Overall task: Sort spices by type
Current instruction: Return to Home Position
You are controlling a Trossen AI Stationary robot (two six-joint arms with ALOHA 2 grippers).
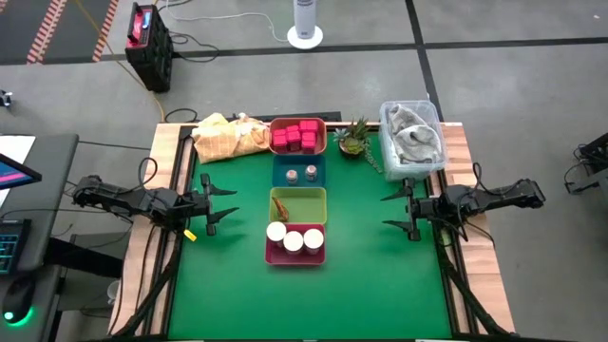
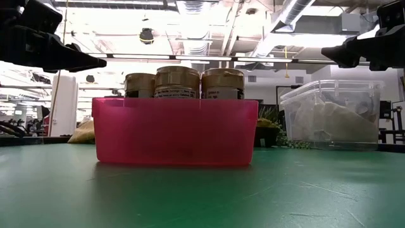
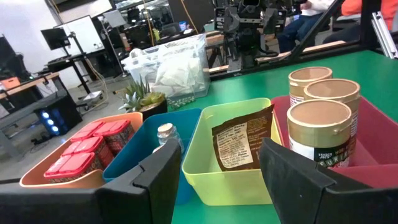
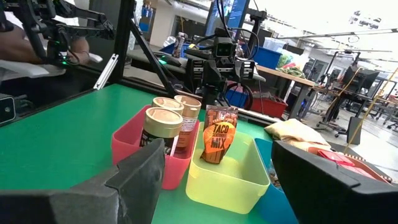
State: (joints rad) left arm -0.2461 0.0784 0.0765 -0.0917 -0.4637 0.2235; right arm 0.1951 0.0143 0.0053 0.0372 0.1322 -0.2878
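Observation:
Four trays stand in a row down the table's middle, each with spices resting on its floor. The orange tray (image 1: 298,136) holds magenta packs (image 3: 87,146). Two small shakers (image 1: 300,173) stand in the blue tray. A brown packet (image 4: 219,140) leans upright in the yellow-green tray (image 1: 298,204). Three tan-lidded jars (image 1: 294,238) stand in the magenta tray (image 2: 175,132). My left gripper (image 1: 231,205) hovers open at the table's left, pointing level toward the trays. My right gripper (image 1: 388,211) hovers open at the table's right, facing it. Neither has anything between its fingers.
A yellow cloth (image 1: 228,136) lies at the far left. A small green plant (image 1: 354,138) and a clear bin (image 1: 412,138) with grey cloth inside stand at the far right. Bare green mat lies on either side of the trays and toward the near edge.

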